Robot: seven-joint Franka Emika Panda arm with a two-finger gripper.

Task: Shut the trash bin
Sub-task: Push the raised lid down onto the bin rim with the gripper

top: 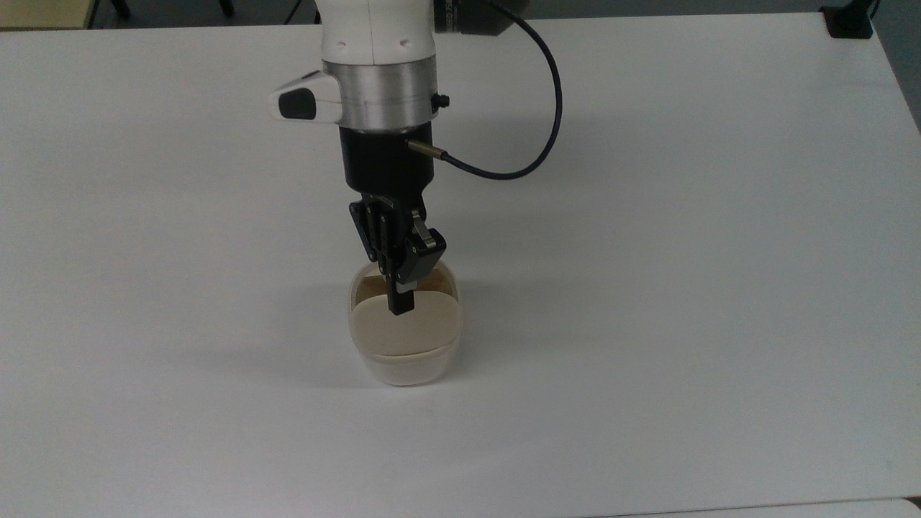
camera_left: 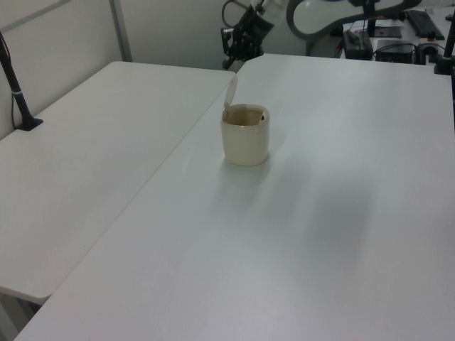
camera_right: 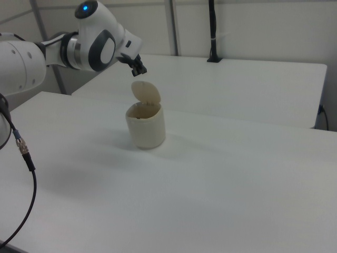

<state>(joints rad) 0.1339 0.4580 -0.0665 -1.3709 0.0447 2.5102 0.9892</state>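
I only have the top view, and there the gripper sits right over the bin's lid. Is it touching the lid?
Observer: No. In the right view the gripper hangs above the lid, with a gap between them.
Operator: How far open is the lid?
Observer: In the left view it stands nearly upright at the rim of the bin, leaving the mouth uncovered.
Operator: Where is the gripper relative to the lid?
Observer: In the left view it is roughly over the lid's top edge, higher up.
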